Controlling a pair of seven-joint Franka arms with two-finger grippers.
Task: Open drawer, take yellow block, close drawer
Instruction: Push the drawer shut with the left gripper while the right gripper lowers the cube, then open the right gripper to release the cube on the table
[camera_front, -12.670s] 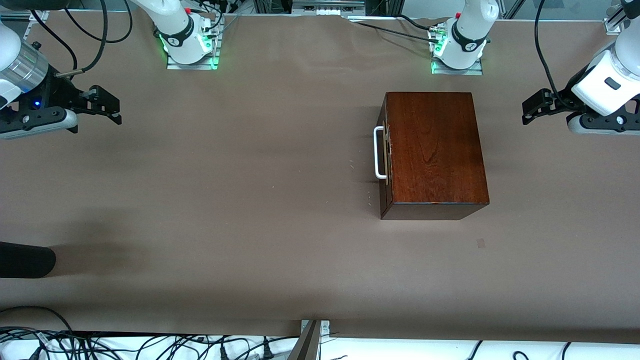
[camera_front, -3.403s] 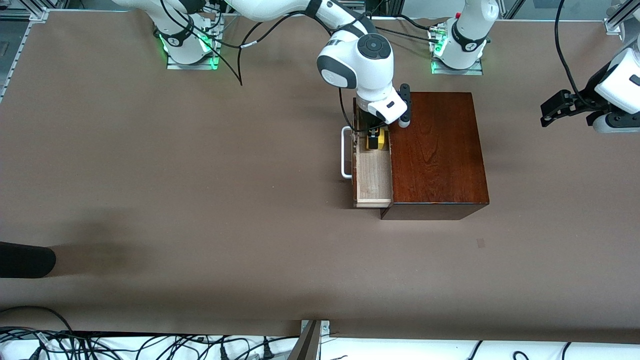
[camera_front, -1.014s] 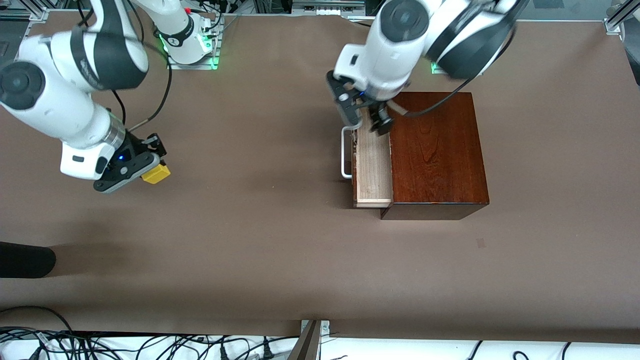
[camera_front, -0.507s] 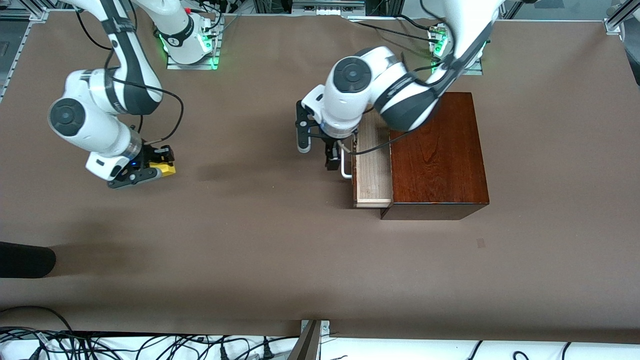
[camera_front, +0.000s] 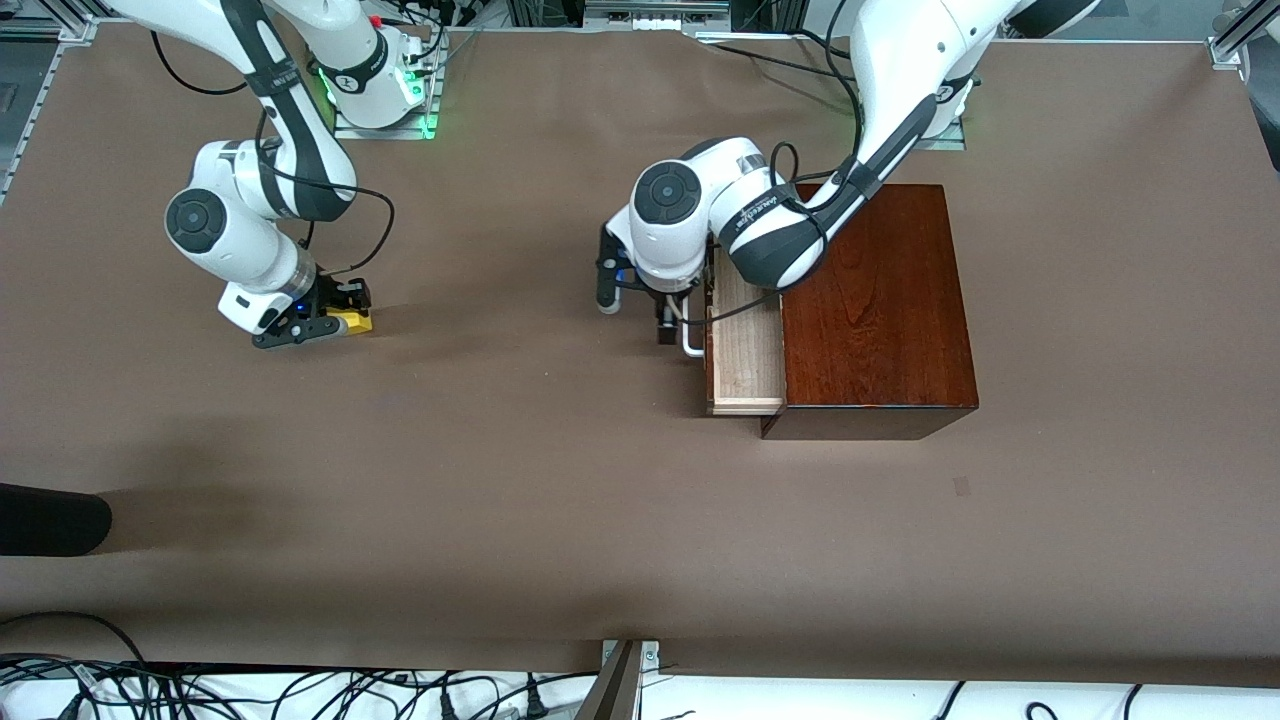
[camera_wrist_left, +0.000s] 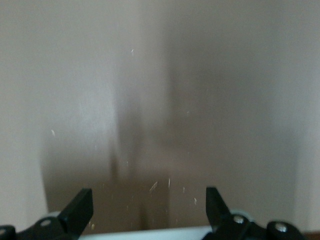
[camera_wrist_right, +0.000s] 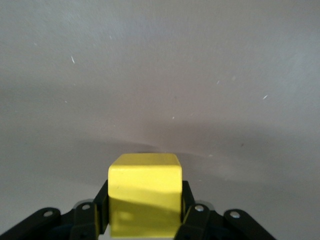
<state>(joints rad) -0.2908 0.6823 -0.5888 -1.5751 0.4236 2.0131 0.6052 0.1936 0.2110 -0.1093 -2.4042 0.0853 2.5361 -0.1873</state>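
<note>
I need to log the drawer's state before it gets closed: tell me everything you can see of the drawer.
The drawer is a pale light-wood tray, pulled partly out of the glossy mahogany-coloured box toward the right arm's end of the table. Its visible floor holds nothing. A white loop handle sticks out from its front. The left gripper, fingers open, is down beside that handle.

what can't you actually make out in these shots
- Front view: the left gripper hangs beside the white handle; contact cannot be told.
- Front view: the drawer is partly covered by the left arm.
- Right wrist view: the yellow block, held in the right gripper, is cut off by the edge; whether it touches the table cannot be told.
</note>
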